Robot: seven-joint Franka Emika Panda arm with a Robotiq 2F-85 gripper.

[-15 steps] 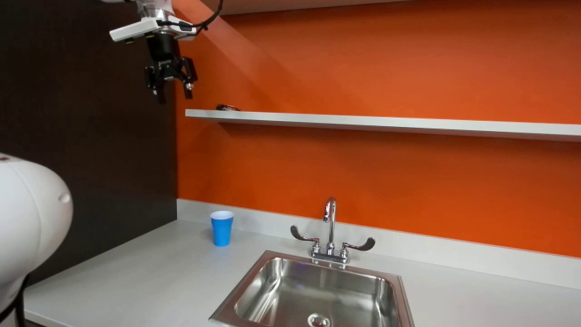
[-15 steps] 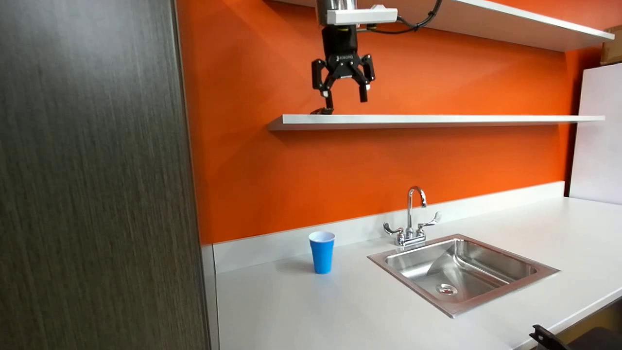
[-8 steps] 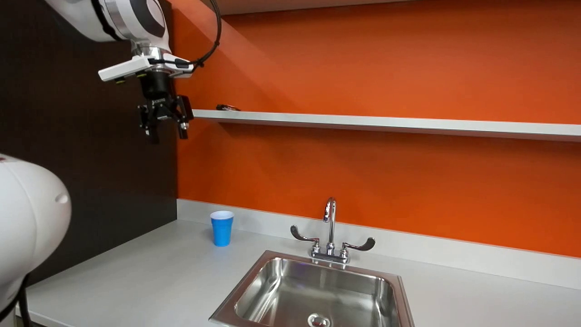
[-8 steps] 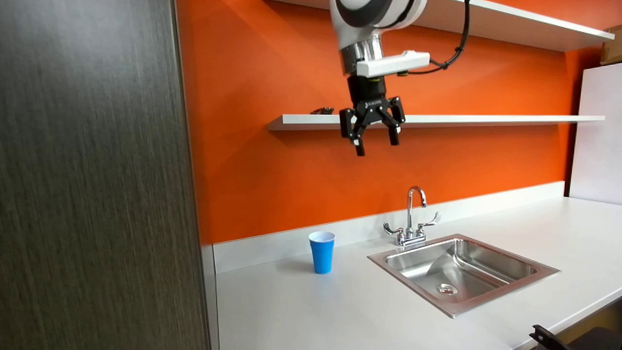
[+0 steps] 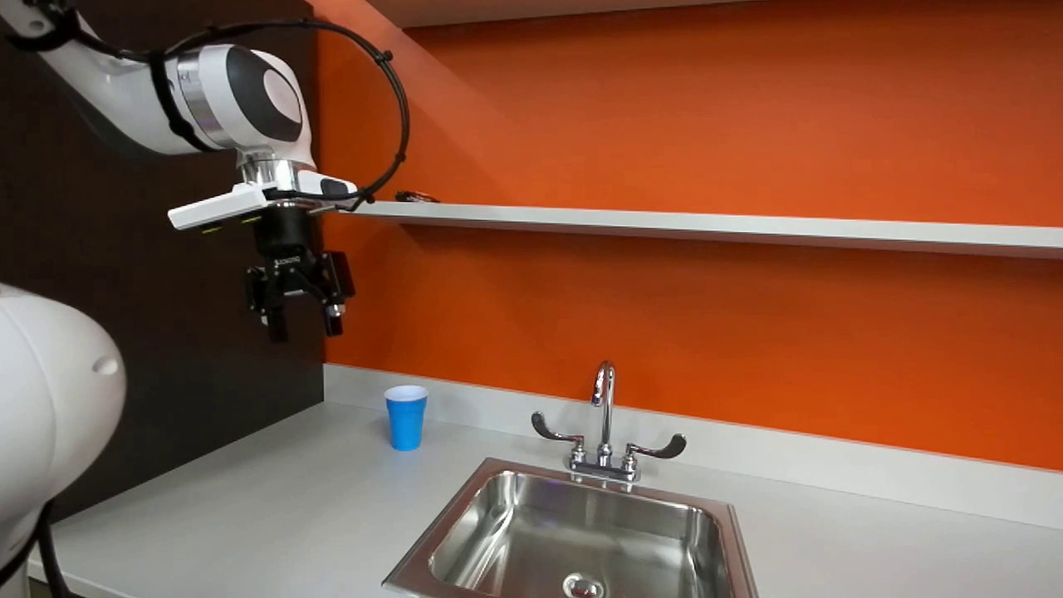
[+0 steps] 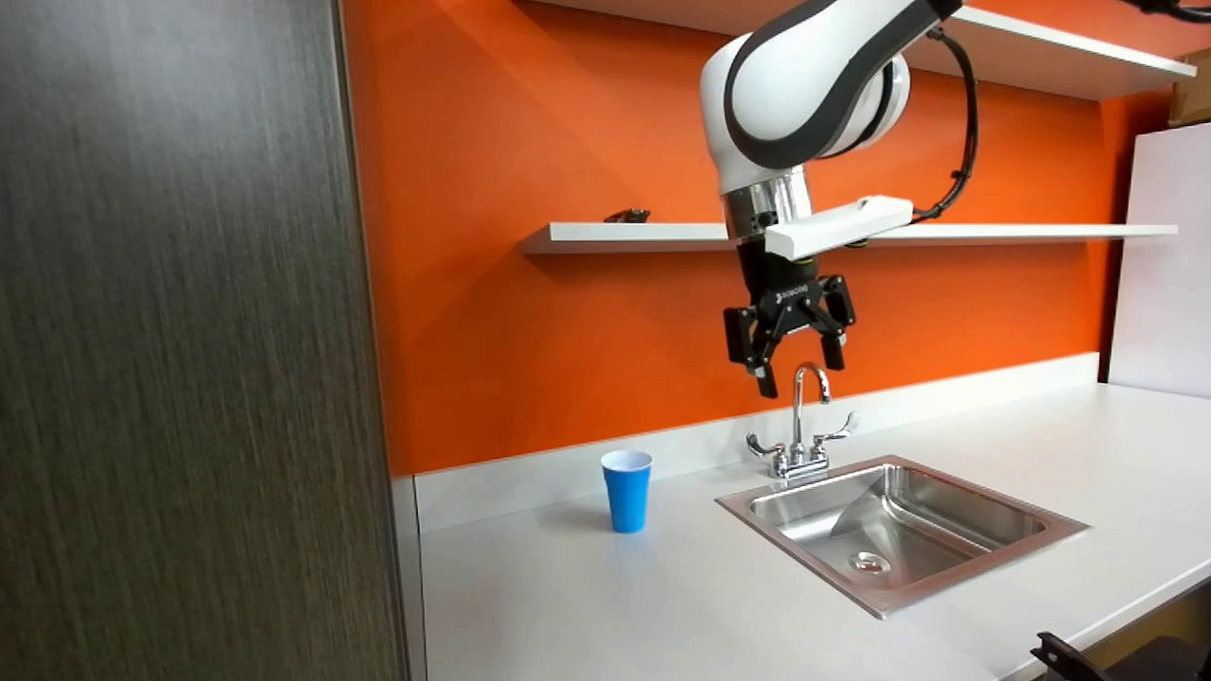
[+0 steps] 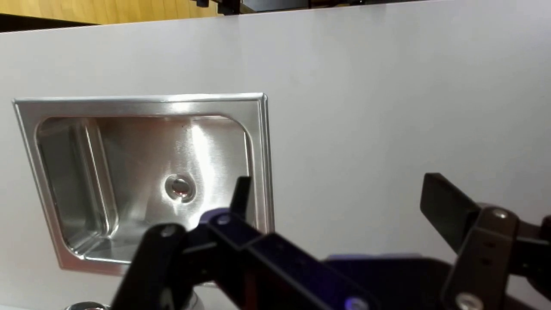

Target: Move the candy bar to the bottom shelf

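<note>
Orange wall, dark panel, pale countertop, steel sink, yellowish wood floor

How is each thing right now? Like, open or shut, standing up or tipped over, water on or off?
End effector: open, holding nothing.
Candy bar: resting on the bottom shelf, not held.
Blue cup: standing upright; can't tell if anything's inside.
Faucet: no running water seen.
Sink drain: can't tell if open or plugged.
</note>
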